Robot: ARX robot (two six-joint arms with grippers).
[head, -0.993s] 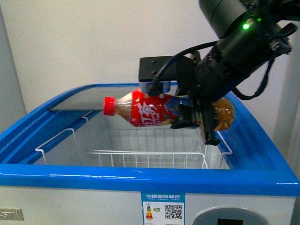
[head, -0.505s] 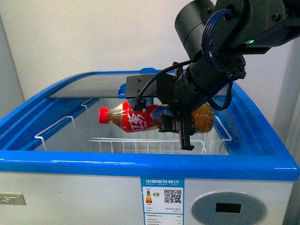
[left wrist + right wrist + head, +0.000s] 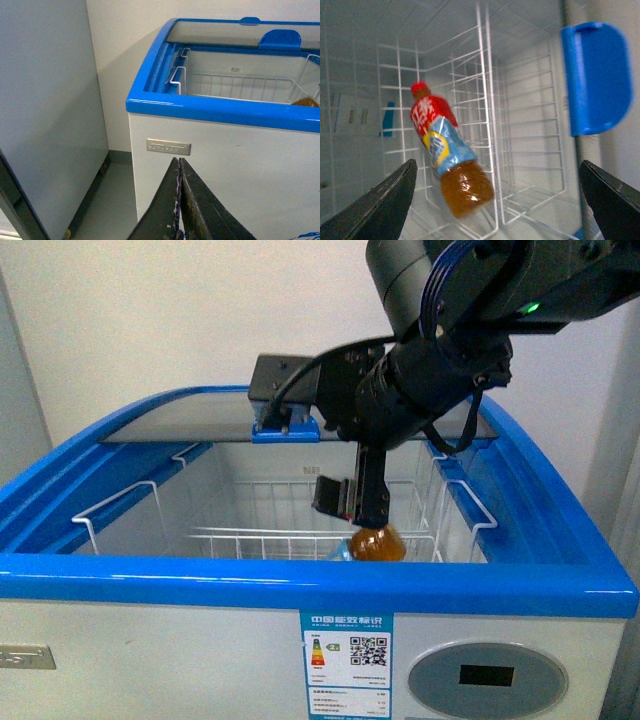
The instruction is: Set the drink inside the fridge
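Right gripper (image 3: pixel 352 502) is hanging over the open fridge (image 3: pixel 300 590) with its fingers spread wide. The bottle (image 3: pixel 447 162) is sitting inside the wire basket (image 3: pixel 300 540), free of them. Left gripper (image 3: pixel 179 200) is pressed together down at the fridge's 9 o'clock side.

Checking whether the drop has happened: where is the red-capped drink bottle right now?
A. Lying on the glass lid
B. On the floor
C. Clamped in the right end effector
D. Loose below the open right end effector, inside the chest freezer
D: the red-capped drink bottle sits untouched between the wide-apart fingers of the right end effector, among the white wire baskets of the blue-rimmed chest freezer.
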